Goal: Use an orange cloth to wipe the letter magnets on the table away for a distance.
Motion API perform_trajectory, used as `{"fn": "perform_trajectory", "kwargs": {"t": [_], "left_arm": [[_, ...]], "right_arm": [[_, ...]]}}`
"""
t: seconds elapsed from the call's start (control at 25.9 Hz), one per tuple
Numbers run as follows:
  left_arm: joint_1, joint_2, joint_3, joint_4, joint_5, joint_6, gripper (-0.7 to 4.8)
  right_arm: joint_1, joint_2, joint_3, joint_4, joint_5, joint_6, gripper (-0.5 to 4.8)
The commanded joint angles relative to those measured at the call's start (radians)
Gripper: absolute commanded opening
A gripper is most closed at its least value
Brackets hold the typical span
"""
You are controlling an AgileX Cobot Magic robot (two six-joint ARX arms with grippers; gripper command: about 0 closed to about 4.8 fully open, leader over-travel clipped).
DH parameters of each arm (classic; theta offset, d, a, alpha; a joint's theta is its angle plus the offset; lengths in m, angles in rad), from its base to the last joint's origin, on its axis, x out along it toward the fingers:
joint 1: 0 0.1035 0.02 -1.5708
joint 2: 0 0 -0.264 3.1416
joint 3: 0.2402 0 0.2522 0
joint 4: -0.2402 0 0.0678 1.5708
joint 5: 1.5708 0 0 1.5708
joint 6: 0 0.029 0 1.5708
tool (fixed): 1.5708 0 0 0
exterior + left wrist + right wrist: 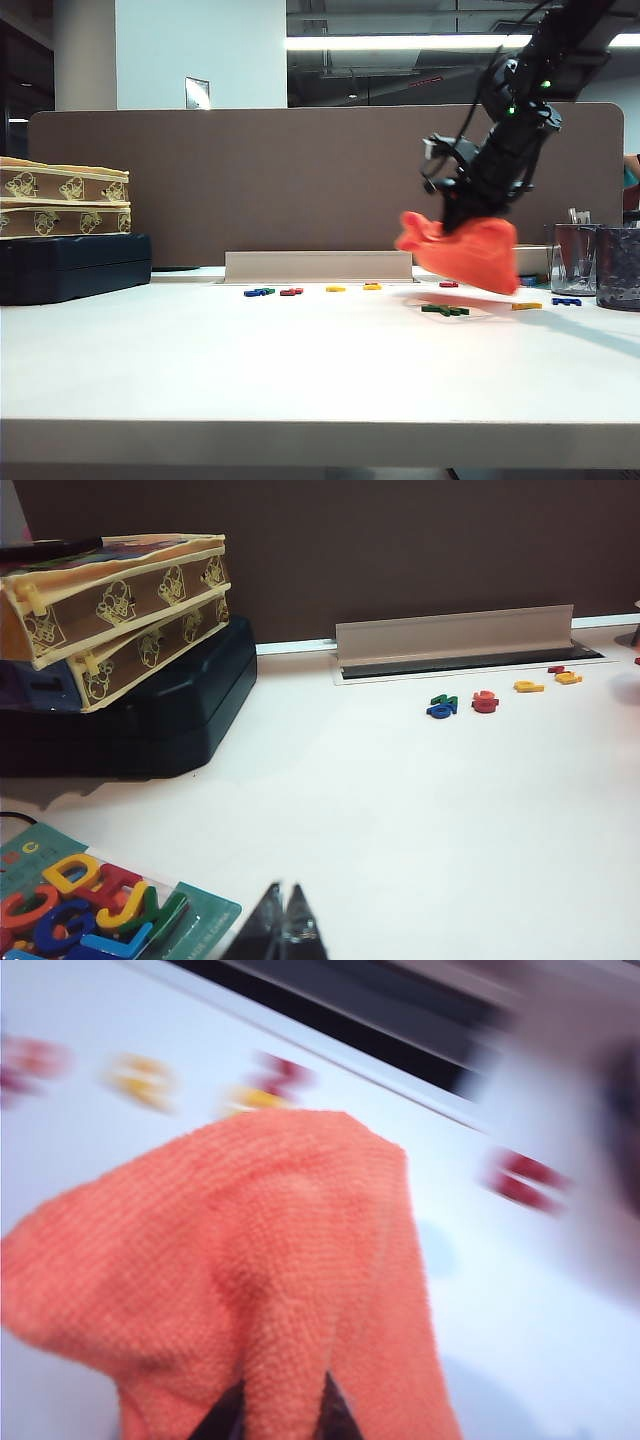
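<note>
Bunched orange cloth [470,250] hangs from right hand [280,1405], seemingly clear of table [300,370].

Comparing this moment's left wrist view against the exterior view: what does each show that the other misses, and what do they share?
Only the left wrist view shows the packet of big coloured letters and the shut left hand over the table. Only the exterior view shows the right hand holding the orange cloth just above the table, plus the cups at far right. Both show the stacked boxes, the brown divider and the letter magnets.

Left hand [282,920] closed; right hand [280,1415] clamped.
</note>
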Motion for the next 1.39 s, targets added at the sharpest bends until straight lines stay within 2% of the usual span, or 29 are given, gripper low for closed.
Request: {"fn": "perform_trajectory", "kwargs": {"t": [0.04, 0.42, 0.58, 0.62, 1.23, 1.39], "left_arm": [[0.002, 0.001, 0.001, 0.009, 0.0, 0.0, -0.06], [0.002, 0.001, 0.001, 0.01, 0.0, 0.0, -0.06], [0.002, 0.001, 0.001, 0.01, 0.0, 0.0, -0.06], [0.002, 0.001, 0.001, 0.01, 0.0, 0.0, -0.06], [0.002, 0.001, 0.001, 0.01, 0.0, 0.0, -0.06], [0.002, 0.001, 0.001, 0.01, 0.001, 0.0, -0.06]], "right_arm": [[0.029, -0.024, 0.004, -0.018, -0.173, 0.003, 0.8], [0.169, -0.066, 0.004, -0.231, -0.198, -0.077, 0.48], [0.2, -0.072, 0.004, -0.291, -0.196, -0.118, -0.03], [0.207, -0.073, 0.004, -0.299, -0.196, -0.118, -0.02], [0.213, -0.076, -0.051, -0.406, -0.185, -0.173, -0.02], [0.213, -0.075, -0.166, -0.375, -0.081, -0.219, -0.02]]}}
